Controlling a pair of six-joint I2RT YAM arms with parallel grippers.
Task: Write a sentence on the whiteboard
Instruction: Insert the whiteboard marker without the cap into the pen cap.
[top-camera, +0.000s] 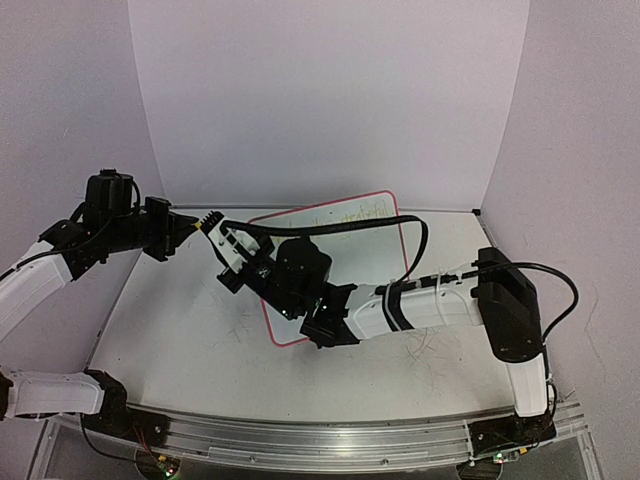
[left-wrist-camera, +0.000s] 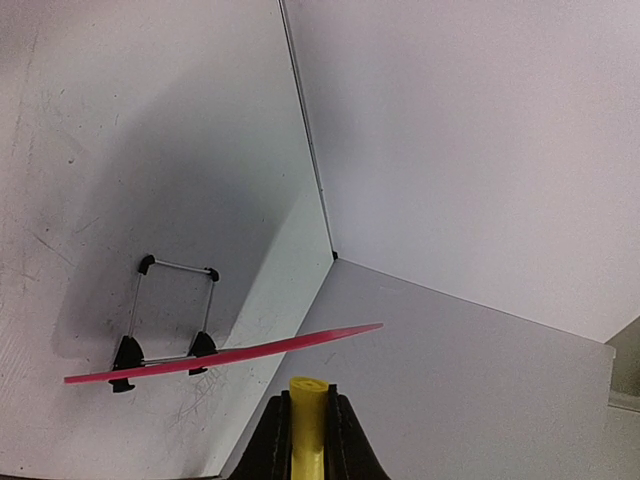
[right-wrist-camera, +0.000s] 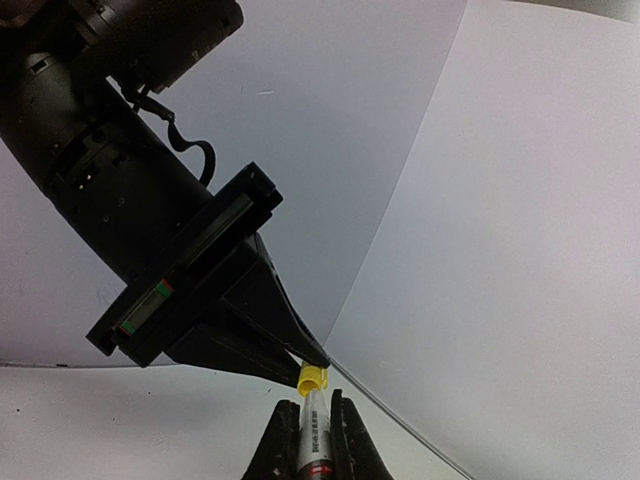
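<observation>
Right gripper (right-wrist-camera: 313, 418) clenches a marker (right-wrist-camera: 316, 442); left gripper (left-wrist-camera: 308, 412) clamps its yellow cap (left-wrist-camera: 306, 388), both meeting above the tabletop's (top-camera: 170, 340) left half. Whiteboard (top-camera: 345, 240) stands propped near the back edge, with the faint sentence (top-camera: 357, 210) along its top.

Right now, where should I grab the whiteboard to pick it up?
Take the whiteboard by its thin pink-red frame at the far edge, reaching from behind. It leans on its black clip feet, so that edge seems lifted off the table, with room underneath. The right arm blocks the near edge.
</observation>
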